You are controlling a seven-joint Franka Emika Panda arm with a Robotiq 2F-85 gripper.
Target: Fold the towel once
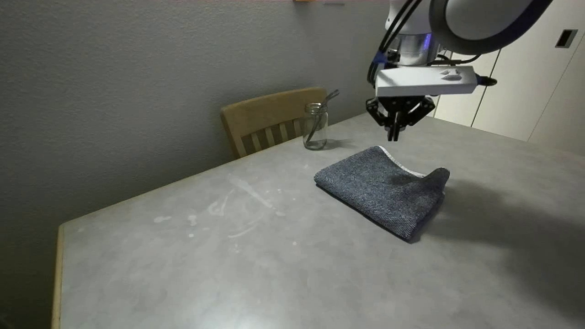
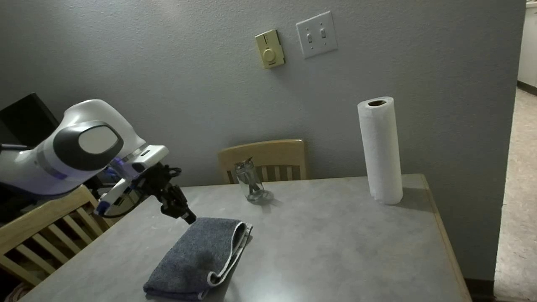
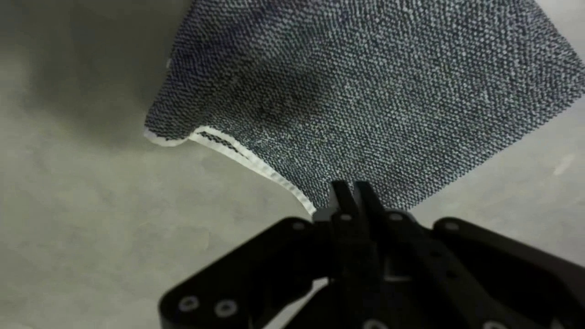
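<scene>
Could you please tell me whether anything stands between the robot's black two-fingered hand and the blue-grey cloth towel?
Nothing visible does: in an exterior view, only open air shows between the black two-fingered hand and the blue-grey cloth towel. The clear glass jar stands apart from the towel, outside that gap.
</scene>
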